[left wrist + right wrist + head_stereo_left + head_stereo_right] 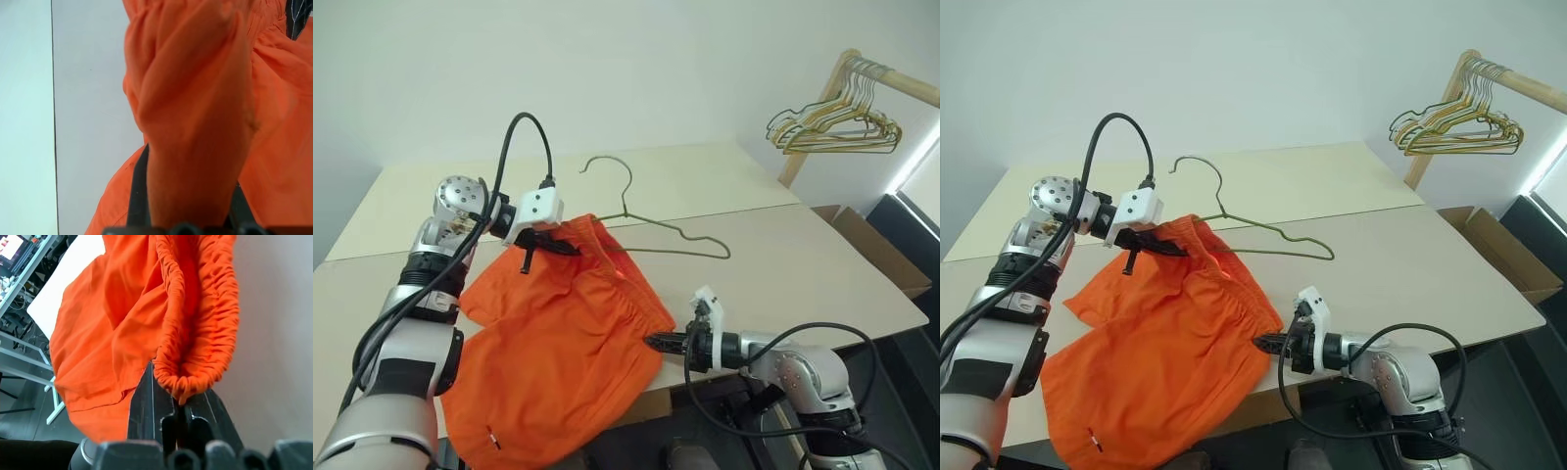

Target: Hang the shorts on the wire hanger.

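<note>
Worktop [783, 264] carries shorts [568, 352], draped over its near edge; hanger [656, 230] lies behind, partly tucked in. Left gripper [558, 243] and right gripper [658, 342] both clenched on the waistband. Risk: thin pinch slips, shorts slide off.

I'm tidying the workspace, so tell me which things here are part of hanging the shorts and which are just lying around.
Part of the job:
- shorts
- wire hanger
- left gripper
- right gripper

Lying about:
- bunch of hangers on the wooden rack
- cardboard box

pale table [783, 264], orange shorts [558, 362], wire hanger [675, 235]
</note>
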Motion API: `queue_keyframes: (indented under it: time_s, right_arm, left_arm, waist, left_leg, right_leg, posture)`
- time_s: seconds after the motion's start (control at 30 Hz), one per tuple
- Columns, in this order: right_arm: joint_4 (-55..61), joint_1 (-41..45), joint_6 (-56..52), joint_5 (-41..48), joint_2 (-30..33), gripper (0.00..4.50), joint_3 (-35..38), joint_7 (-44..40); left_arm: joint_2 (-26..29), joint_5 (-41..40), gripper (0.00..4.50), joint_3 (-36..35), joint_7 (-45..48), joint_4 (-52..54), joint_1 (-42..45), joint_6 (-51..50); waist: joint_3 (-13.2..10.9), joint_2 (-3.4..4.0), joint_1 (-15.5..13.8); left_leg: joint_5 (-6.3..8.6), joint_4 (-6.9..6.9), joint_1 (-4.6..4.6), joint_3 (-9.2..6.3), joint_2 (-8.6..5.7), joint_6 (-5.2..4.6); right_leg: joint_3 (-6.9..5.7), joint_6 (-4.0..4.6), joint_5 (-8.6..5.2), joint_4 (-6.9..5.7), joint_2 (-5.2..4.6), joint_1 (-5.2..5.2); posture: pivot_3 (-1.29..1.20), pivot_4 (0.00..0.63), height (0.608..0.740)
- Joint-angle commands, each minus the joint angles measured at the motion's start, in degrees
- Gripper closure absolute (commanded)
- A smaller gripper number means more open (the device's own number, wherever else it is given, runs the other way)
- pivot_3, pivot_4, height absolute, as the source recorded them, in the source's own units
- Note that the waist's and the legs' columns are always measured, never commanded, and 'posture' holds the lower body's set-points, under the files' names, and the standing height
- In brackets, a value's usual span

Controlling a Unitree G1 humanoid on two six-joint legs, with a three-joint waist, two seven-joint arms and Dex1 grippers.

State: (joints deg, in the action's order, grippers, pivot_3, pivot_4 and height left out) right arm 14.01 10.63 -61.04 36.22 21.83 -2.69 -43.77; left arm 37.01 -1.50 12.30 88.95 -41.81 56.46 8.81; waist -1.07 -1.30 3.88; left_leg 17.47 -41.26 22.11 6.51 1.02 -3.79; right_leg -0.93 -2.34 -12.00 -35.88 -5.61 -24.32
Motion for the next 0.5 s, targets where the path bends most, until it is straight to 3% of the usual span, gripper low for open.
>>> queue_keyframes:
  time_s: [0.03,0.23,0.5]
  right_arm:
    - [-0.14,1.77,2.09,1.46,2.66,4.48,3.56,-1.49]
    - [-4.77,4.80,0.71,2.39,12.39,4.48,6.55,-6.53]
    - [-9.85,10.60,1.27,2.22,24.61,4.48,5.69,-15.58]
  left_arm:
    - [1.69,-1.63,4.50,-2.21,0.04,2.67,0.68,-0.63]
    - [5.78,-9.51,4.50,-3.57,3.55,8.88,-3.09,-7.47]
    - [16.74,-18.33,4.50,0.94,3.55,19.26,-11.86,-10.32]
  waist:
    - [0.00,0.00,0.00]
    - [0.00,0.00,0.06]
    - [0.00,0.01,-0.02]
  left_leg:
    - [0.00,0.00,0.00,0.00,0.00,0.00]
    - [0.03,0.00,0.00,0.00,0.03,-0.05]
    - [0.07,0.04,-0.08,0.01,0.10,-0.13]
  right_leg:
    - [0.00,0.00,0.00,0.00,0.00,0.00]
    - [0.02,-0.01,0.00,0.02,-0.02,0.00]
    - [0.09,-0.02,-0.02,0.02,-0.04,0.00]
  posture:
    - [-0.06,0.000,0.740]
    - [-0.06,0.000,0.740]
    - [-0.04,0.000,0.740]
